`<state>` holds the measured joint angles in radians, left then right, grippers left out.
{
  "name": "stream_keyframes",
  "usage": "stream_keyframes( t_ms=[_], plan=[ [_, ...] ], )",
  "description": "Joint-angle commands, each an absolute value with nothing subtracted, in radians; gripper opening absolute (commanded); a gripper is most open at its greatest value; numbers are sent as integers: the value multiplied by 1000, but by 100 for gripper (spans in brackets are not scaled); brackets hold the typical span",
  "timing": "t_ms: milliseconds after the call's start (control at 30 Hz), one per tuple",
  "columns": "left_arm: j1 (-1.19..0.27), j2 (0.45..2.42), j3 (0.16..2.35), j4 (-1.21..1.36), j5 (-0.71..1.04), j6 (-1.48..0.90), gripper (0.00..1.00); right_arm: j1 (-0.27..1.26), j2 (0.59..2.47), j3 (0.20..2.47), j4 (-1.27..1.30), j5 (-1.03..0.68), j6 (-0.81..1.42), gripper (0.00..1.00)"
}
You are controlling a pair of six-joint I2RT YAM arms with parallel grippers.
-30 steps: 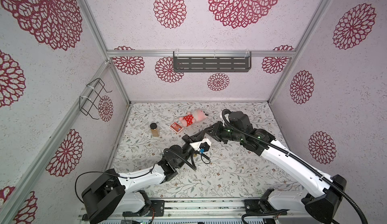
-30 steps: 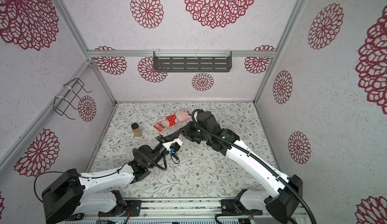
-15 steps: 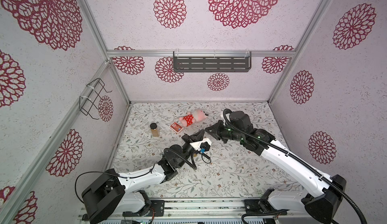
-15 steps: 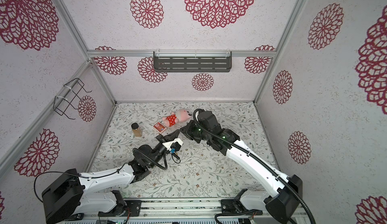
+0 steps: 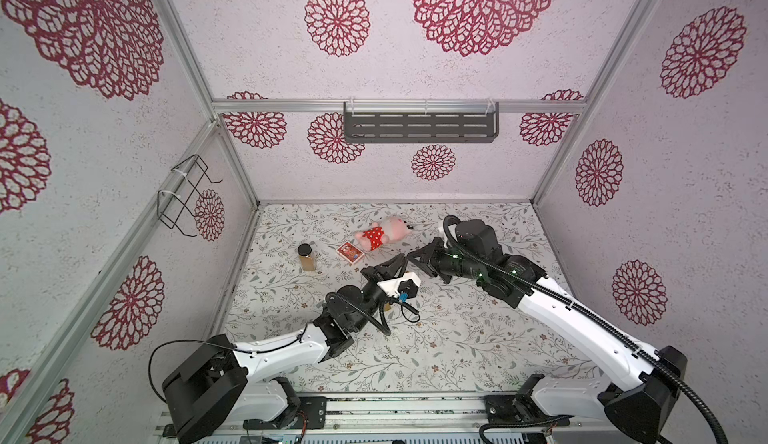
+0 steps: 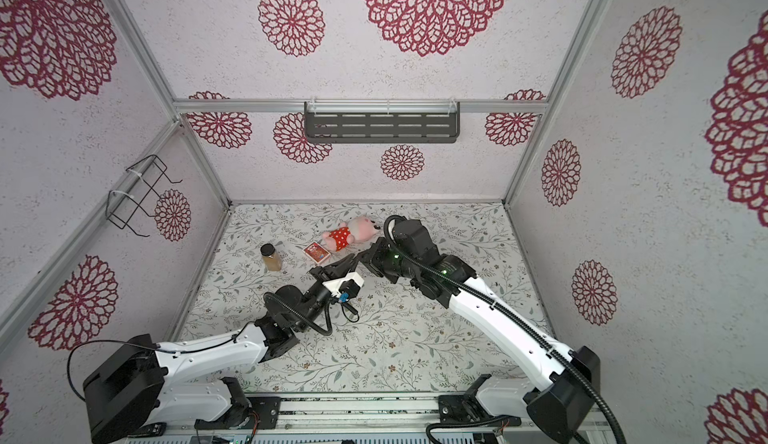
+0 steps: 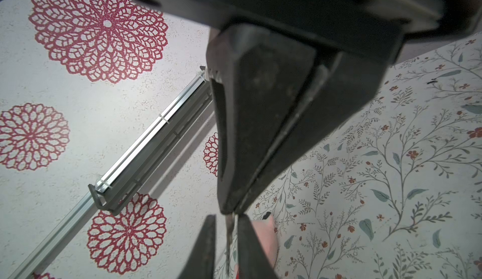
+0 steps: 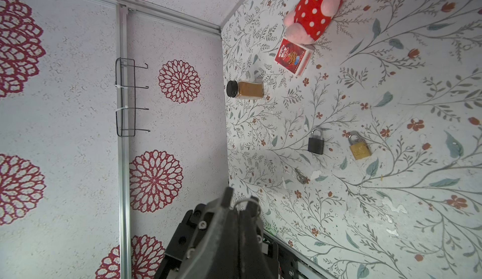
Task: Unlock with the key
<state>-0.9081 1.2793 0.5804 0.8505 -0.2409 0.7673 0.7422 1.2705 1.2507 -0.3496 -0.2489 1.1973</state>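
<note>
Above the floral table my two grippers meet tip to tip in both top views. My right gripper (image 5: 412, 256) (image 6: 362, 257) (image 8: 240, 207) is shut on the key (image 7: 229, 234), and the key's ring (image 8: 242, 201) loops over its fingertips. My left gripper (image 5: 401, 260) (image 6: 349, 260) (image 7: 227, 217) is open a little, its fingers on either side of the thin key blade. A black padlock (image 8: 316, 142) and a brass padlock (image 8: 359, 148) lie flat on the table below, both shackles closed. In the top views my left arm mostly hides them.
A second key (image 8: 300, 177) lies on the table near the black padlock. Toward the back left stand a spice jar (image 5: 306, 257), a red card box (image 5: 350, 252) and a pink plush toy (image 5: 384, 233). A grey shelf (image 5: 419, 124) hangs on the back wall and a wire rack (image 5: 183, 197) on the left wall.
My right gripper closed on the key, then my left gripper's jaws parted slightly. Both arms have hardly moved.
</note>
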Motion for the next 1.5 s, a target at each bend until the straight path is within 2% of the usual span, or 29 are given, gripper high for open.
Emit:
stream_keyframes(
  t_ms=[0, 67, 267, 367, 500, 733, 900, 1067, 1333, 1467],
  plan=[
    [-921, 1232, 631, 800, -217, 737, 35, 734, 1253, 1288, -323, -257, 1201, 0],
    [-920, 1215, 638, 747, -221, 715, 42, 721, 1245, 1300, -316, -260, 1198, 0],
    [-921, 1116, 633, 577, -182, 563, 54, 660, 1201, 1253, -216, -312, 1182, 0],
    [-912, 1038, 646, 443, -126, 386, 57, 633, 1169, 1181, -106, -340, 1148, 0],
    [-891, 964, 657, 413, -121, 52, 61, 627, 1120, 1044, 74, -329, 1098, 0],
    [-854, 965, 707, 495, -156, -670, 59, 640, 1084, 811, 490, -322, 1071, 0],
    [-853, 1010, 716, 549, -171, -957, 54, 673, 1080, 714, 688, -291, 1082, 0],
    [-855, 1025, 701, 572, -200, -1098, 50, 714, 1051, 660, 798, -235, 1065, 0],
    [-858, 1067, 712, 547, -194, -1177, 48, 745, 1045, 619, 910, -179, 1077, 0],
    [-860, 1099, 714, 606, -166, -1178, 43, 760, 1063, 626, 934, -180, 1085, 0]
  ],
)
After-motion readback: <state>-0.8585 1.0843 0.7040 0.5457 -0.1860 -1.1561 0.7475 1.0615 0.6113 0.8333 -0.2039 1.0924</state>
